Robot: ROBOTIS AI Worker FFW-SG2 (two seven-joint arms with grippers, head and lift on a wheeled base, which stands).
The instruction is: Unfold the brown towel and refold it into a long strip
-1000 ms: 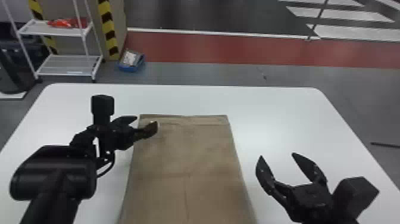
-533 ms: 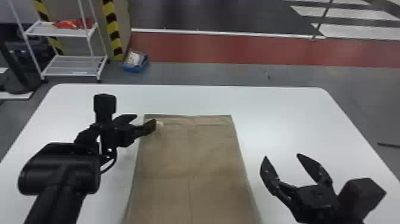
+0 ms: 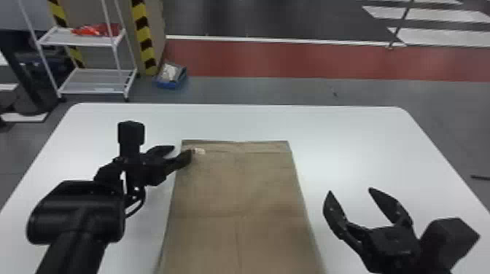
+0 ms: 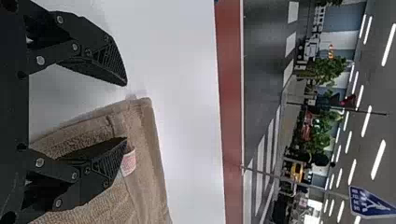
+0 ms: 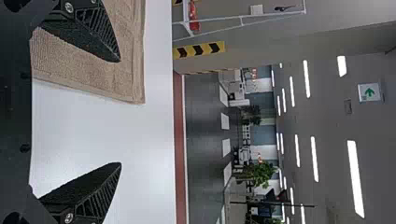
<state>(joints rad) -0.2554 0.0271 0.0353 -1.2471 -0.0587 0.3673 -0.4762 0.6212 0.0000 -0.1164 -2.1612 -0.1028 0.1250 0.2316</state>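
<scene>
The brown towel (image 3: 237,189) lies flat and spread on the table, a small pale label near its far left corner. At that corner my left gripper (image 3: 182,151) is half open and closing, one finger over the towel beside the label and the other off its left edge. The left wrist view has the left gripper (image 4: 126,112) with its fingers on either side of the towel's edge (image 4: 154,154). To the right of the towel, my right gripper (image 3: 350,191) is open above the bare table. In the right wrist view, one finger of the right gripper (image 5: 120,112) overlaps the towel (image 5: 133,70).
The white table (image 3: 364,138) extends around the towel on its far side and both flanks. Beyond it on the floor stand a white wire shelf (image 3: 94,80) at the left and a blue box (image 3: 171,76).
The head view has shifted slightly, moving the whole scene a little to the right. Both grippers keep nearly the same places, the right one staying open and the left one now partly closed and still closing; the towel looks unchanged.
</scene>
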